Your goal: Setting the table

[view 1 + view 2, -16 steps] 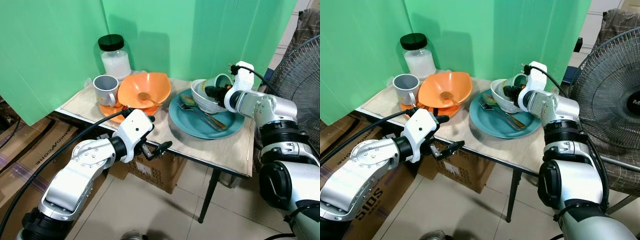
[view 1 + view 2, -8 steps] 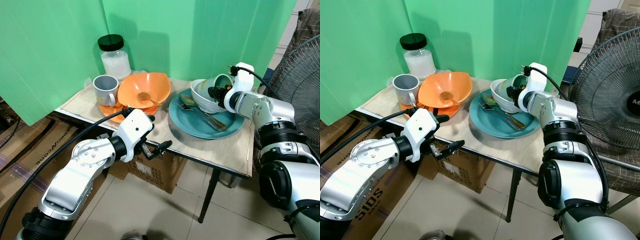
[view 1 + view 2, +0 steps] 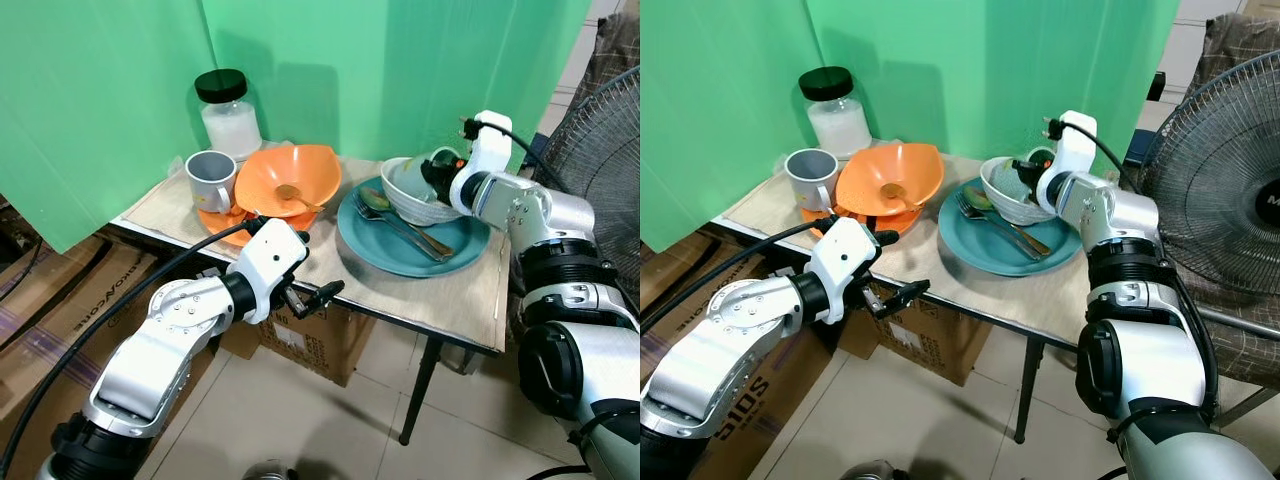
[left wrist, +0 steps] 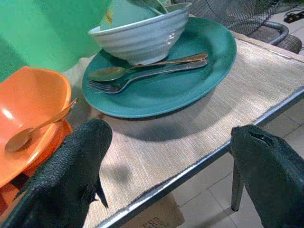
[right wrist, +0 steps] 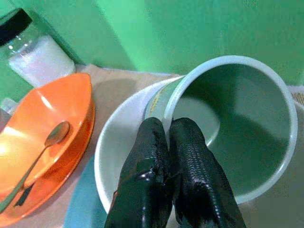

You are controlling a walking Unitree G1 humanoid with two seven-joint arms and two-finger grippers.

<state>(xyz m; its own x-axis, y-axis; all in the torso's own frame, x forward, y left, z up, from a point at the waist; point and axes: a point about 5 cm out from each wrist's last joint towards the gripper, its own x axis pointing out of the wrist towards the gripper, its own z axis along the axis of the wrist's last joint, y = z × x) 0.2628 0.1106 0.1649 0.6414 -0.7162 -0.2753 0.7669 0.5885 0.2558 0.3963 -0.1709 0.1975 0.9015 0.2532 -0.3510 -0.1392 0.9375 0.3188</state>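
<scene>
- Right gripper (image 5: 168, 142) is up at the upper right of the head view, fingers pinched together on the rim of the green cup (image 5: 237, 123), one finger inside and one outside.
- That cup lies tilted inside the white bowl (image 3: 415, 195), mouth toward the gripper.
- The bowl sits on the back part of the teal plate (image 3: 450, 250), right of centre in the frame.
- A spoon (image 4: 142, 69) and a fork (image 4: 152, 76) lie side by side on the plate, just in front of the bowl.
- Left gripper (image 4: 166, 156) hangs low at the centre of the head view, in front of the table's (image 3: 440, 300) near edge, fingers spread wide and holding nothing.
- Upper left of centre: an orange bowl (image 3: 290, 178) tilts on an orange plate (image 3: 222, 224), with a small spoon (image 3: 296, 195) resting inside it.
- A grey mug (image 3: 211, 178) stands touching the orange bowl's left side.
- Behind the mug, a jar (image 3: 229, 115) with a black lid and white contents stands against the green backdrop (image 3: 400, 60).
- A fan (image 3: 1230, 180) fills the right edge, and cardboard boxes (image 3: 310, 335) sit under the table.
</scene>
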